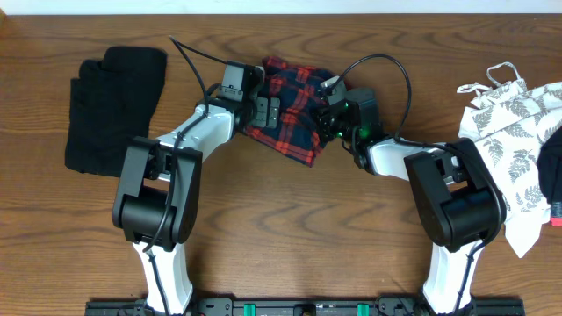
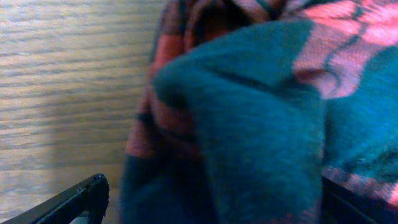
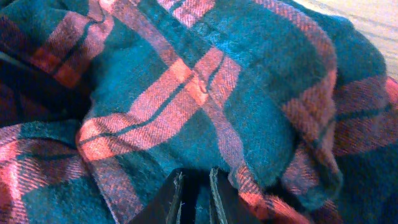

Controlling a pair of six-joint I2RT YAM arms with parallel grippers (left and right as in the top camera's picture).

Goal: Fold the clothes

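Both hands were at the crumpled red-and-navy plaid flannel shirt (image 1: pixel 294 101), bunched in the upper middle of the overhead frame on the brown wooden surface (image 1: pixel 290 219). My left hand (image 1: pixel 263 111) was spread wide open, a fold bulging between its fingers (image 2: pixel 87 198). My right hand (image 1: pixel 330 112) had its fingers close together against the cloth; I could not tell whether they pinched it. A black folded garment (image 1: pixel 114 110) lay upper left, a white leaf-print garment (image 1: pixel 509 132) far right.

The shirt (image 1: pixel 294 114) lies centre, a folded garment (image 1: pixel 114 110) far left, a crumpled garment (image 1: pixel 514 132) far right.
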